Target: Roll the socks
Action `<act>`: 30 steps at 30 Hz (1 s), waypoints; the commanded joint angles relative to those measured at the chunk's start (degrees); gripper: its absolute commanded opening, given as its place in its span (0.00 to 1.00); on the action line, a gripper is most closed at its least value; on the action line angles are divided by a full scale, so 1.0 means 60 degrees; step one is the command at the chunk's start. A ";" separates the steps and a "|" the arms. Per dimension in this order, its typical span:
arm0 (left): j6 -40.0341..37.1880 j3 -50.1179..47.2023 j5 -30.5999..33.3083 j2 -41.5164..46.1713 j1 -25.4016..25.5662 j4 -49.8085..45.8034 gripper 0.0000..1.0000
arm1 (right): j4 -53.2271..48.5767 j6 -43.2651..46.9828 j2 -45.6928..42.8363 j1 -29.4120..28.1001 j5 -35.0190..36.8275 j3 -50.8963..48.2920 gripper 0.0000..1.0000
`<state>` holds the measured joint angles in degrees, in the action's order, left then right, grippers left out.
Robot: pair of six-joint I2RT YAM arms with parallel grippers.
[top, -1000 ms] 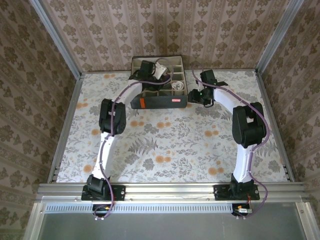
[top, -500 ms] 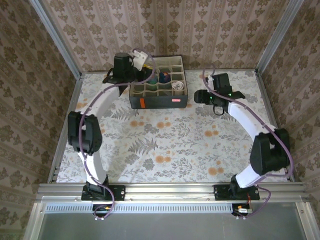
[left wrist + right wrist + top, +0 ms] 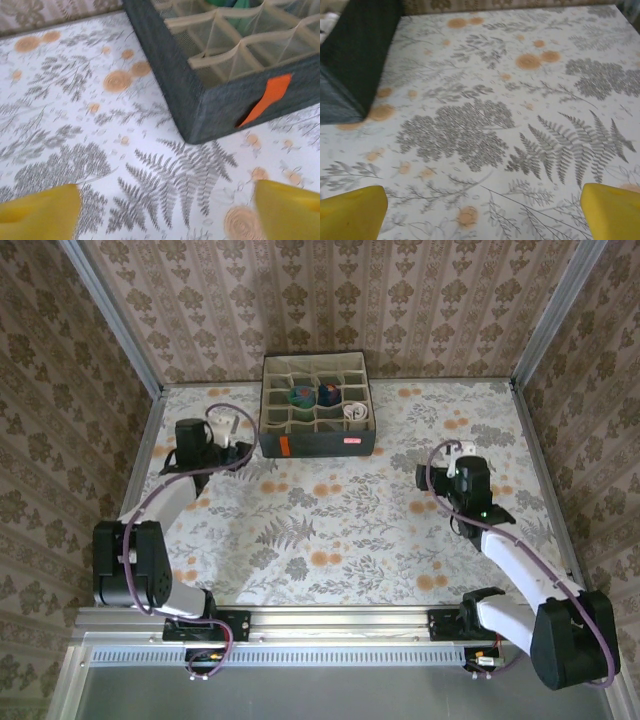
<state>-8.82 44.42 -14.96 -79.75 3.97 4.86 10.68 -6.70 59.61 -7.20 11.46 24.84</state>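
The left claw and right claw are seen spread and empty; the soft, light socks are likely best pinched mid-roll.

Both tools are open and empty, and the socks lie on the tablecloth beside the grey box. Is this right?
No: the socks sit inside compartments of the grey box, not beside it, as the top external view shows. The left tool and right tool are open and empty.
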 commanded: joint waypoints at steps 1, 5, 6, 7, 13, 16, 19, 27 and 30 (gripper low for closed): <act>-0.0353 -0.0664 0.0902 0.0531 -0.0046 0.0687 1.00 | 0.1345 0.0389 0.0226 0.0115 0.0442 -0.0108 1.00; -0.0484 -0.1904 0.1387 0.0972 -0.0024 0.1978 1.00 | 0.2786 0.0546 0.0595 0.0169 -0.0178 -0.0773 1.00; -0.0565 -0.2344 0.1544 0.1070 0.0002 0.2532 1.00 | 0.3384 0.0517 0.0697 0.0182 -0.0179 -0.1026 1.00; -0.0493 -0.2714 0.1836 0.1140 0.0004 0.3065 1.00 | 0.3788 0.0470 0.0808 0.0202 -0.0130 -0.1178 1.00; -0.0260 -0.4267 0.1961 0.1213 0.0038 0.5687 1.00 | 0.4872 0.0272 0.1589 0.0390 -0.0446 -0.1313 1.00; -0.0340 -0.4208 0.1435 0.0986 0.0071 0.5946 1.00 | 0.5233 0.0296 0.1945 0.0489 -0.0785 -0.1199 1.00; -0.0430 -0.4029 0.1126 0.0605 0.0122 0.6206 1.00 | 0.4750 0.0263 0.2122 0.0569 -0.0819 -0.0862 1.00; -0.0414 -0.3590 0.1200 -0.0384 0.0128 0.6608 1.00 | 0.5957 0.0828 0.2522 0.0713 -0.0669 -0.1079 1.00; -0.0345 -0.3489 0.1203 -0.0416 0.0087 0.6450 1.00 | 0.6804 0.0853 0.3254 0.0832 -0.0724 -0.1122 1.00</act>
<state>-11.11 21.30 -7.68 -81.80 4.56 42.13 45.17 -2.72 76.25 -2.83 8.12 18.26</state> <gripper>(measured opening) 0.997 0.999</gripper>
